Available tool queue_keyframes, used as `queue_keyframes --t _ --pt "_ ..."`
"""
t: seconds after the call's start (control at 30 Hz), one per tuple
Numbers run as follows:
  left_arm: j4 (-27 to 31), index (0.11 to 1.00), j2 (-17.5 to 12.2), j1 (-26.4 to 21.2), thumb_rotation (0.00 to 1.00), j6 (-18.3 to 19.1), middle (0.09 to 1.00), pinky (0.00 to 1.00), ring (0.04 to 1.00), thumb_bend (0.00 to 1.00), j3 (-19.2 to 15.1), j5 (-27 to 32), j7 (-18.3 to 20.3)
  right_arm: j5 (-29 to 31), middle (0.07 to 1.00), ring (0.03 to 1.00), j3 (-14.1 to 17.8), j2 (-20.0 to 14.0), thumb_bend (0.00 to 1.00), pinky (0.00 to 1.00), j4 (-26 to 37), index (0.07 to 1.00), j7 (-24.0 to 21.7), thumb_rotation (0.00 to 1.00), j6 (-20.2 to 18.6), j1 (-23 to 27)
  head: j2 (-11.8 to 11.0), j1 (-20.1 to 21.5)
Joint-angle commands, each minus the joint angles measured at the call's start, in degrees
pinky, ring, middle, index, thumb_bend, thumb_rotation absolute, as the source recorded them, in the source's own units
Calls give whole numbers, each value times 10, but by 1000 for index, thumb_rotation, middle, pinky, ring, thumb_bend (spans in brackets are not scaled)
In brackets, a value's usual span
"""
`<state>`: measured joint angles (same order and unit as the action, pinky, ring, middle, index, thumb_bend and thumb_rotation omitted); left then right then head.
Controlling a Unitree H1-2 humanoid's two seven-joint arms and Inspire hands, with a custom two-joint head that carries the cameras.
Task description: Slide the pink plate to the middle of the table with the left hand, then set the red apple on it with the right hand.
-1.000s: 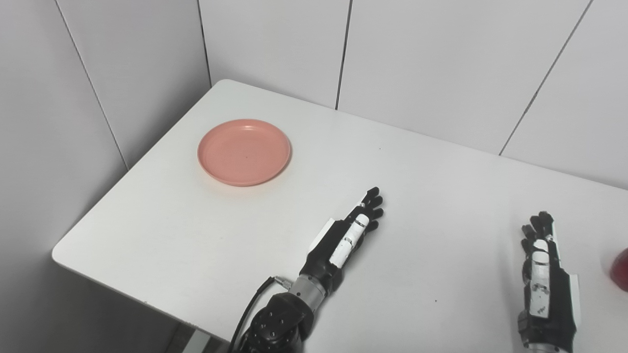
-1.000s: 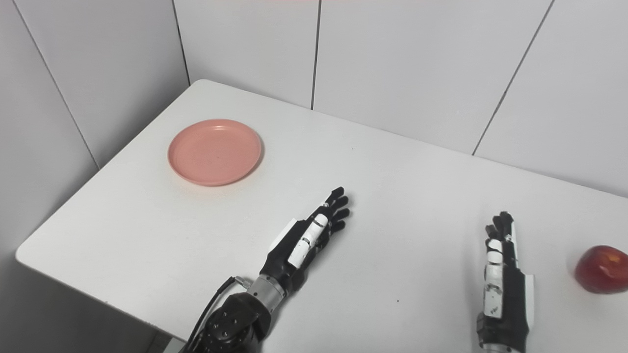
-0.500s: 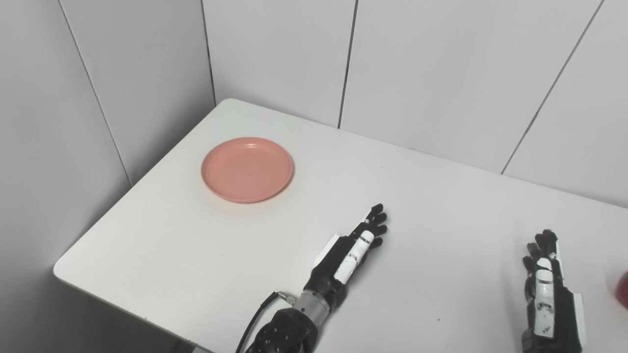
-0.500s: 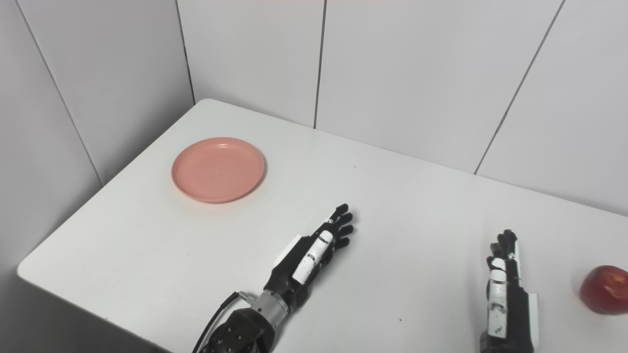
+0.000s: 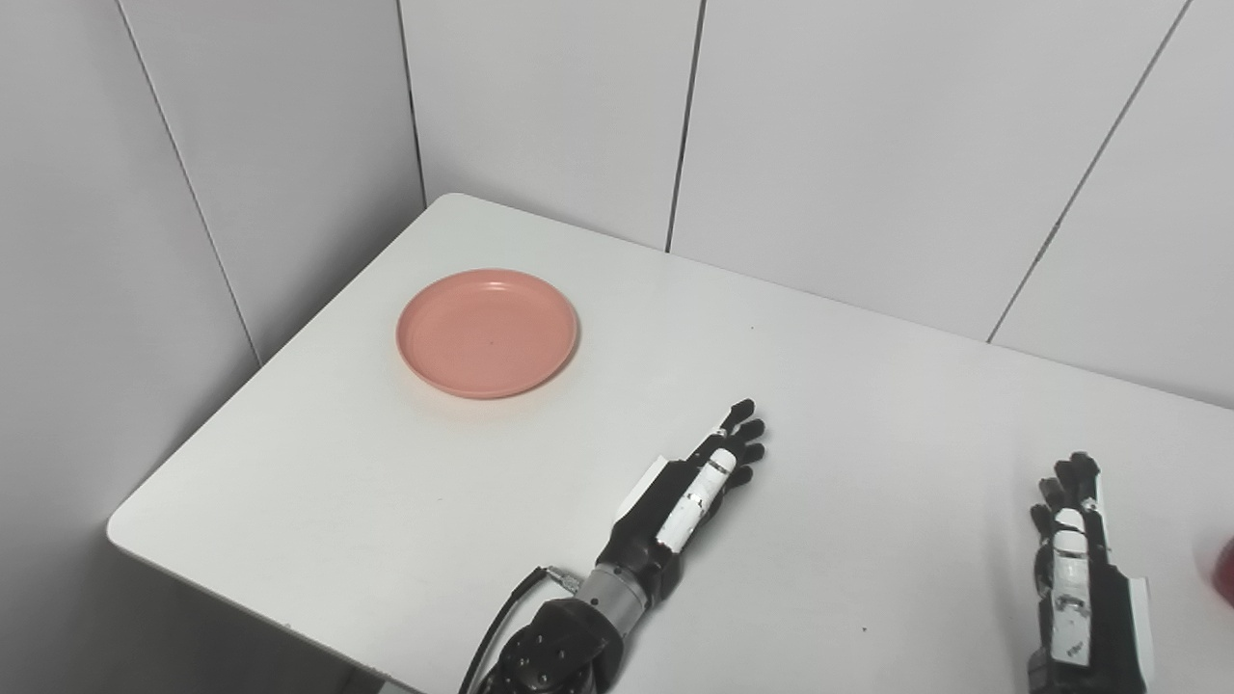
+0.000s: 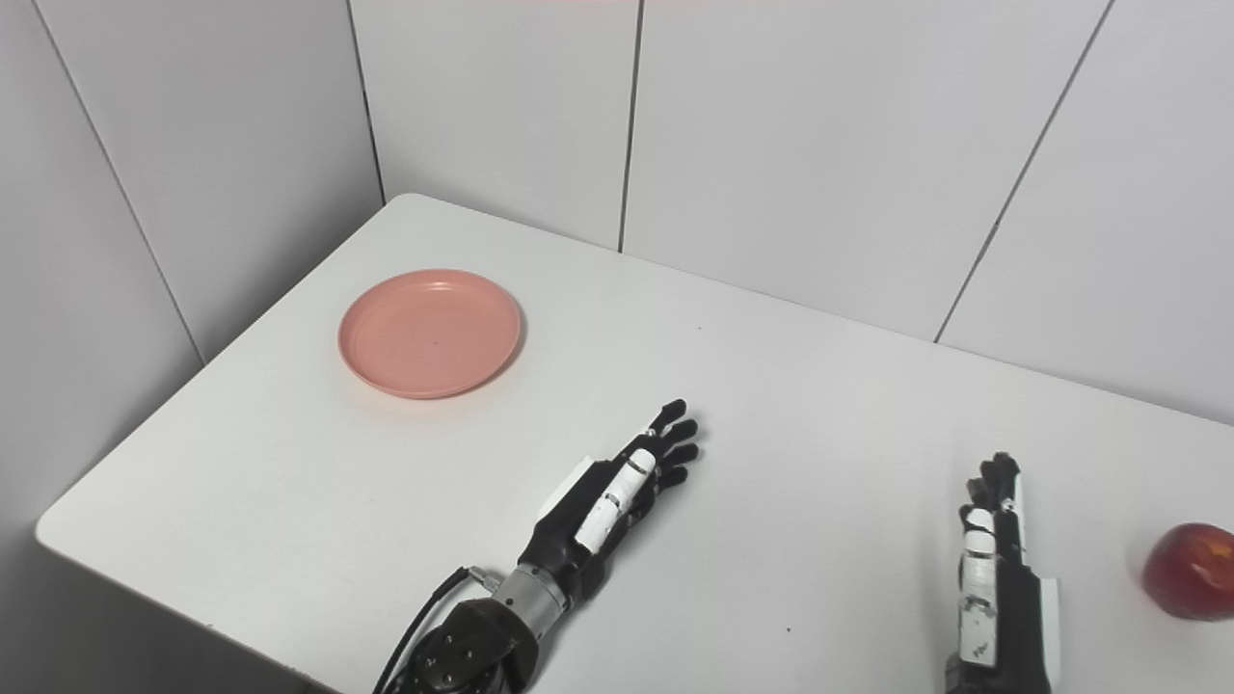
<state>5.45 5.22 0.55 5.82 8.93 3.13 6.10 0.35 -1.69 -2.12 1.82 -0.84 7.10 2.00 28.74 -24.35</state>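
1. Bottom edge of the frame: the left hand [image 6: 617,492] reaches in from bottom centre, fingers extended and spread apart, pointing toward the upper right; it holds nothing; a black cable [image 6: 416,619] loops at its wrist.
2. Bottom right: the right hand [image 6: 998,569] stands edge-on, fingers straight and pointing up the frame; it holds nothing; whether either hand touches the surface cannot be told.
3. Right edge, just above the bottom: the red apple [image 6: 1191,583] rests on the table [image 6: 819,386], beside the right hand but apart from it; in the left eye view only a sliver of it shows.
4. Left of centre, farther back: the pink plate [image 6: 430,333] lies flat and empty near the table's left edge, well apart from the left hand.
5. Upper frame: pale wall panels [image 6: 800,125] with dark seams meet in a corner behind the table.
6. No brand, label or writing can be read on any item.
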Motion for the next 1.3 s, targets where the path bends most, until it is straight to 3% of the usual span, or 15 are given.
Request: queue_keyframes --t 0.0,0.2,0.5,0.9,1.27 --pt "34 969 3 -19 1000 18 970 964 949 394 -2 19 8 -5 983 987 0 3 0 1000 -3 989 0 1000 11 -15 0 0" --pt "94 948 -5 -36 1000 71 953 959 933 423 -10 40 10 -3 990 997 -1 3 0 1000 3 995 -1 1000 0 -16 1 -3" --pt "133 936 -20 -63 1000 111 943 956 925 415 -27 53 3 0 990 998 -1 3 0 1000 -2 993 -3 1000 6 -13 -1 -5" --pt "165 913 -52 -128 1000 137 931 917 911 407 -94 81 -9 1 996 996 0 4 0 1000 -9 998 -2 1000 8 -9 -8 -9" --pt "153 895 -91 -174 1000 127 910 907 900 398 -163 106 -18 7 1000 1000 1 5 0 1000 -8 1000 -4 1000 0 -9 -12 -11"
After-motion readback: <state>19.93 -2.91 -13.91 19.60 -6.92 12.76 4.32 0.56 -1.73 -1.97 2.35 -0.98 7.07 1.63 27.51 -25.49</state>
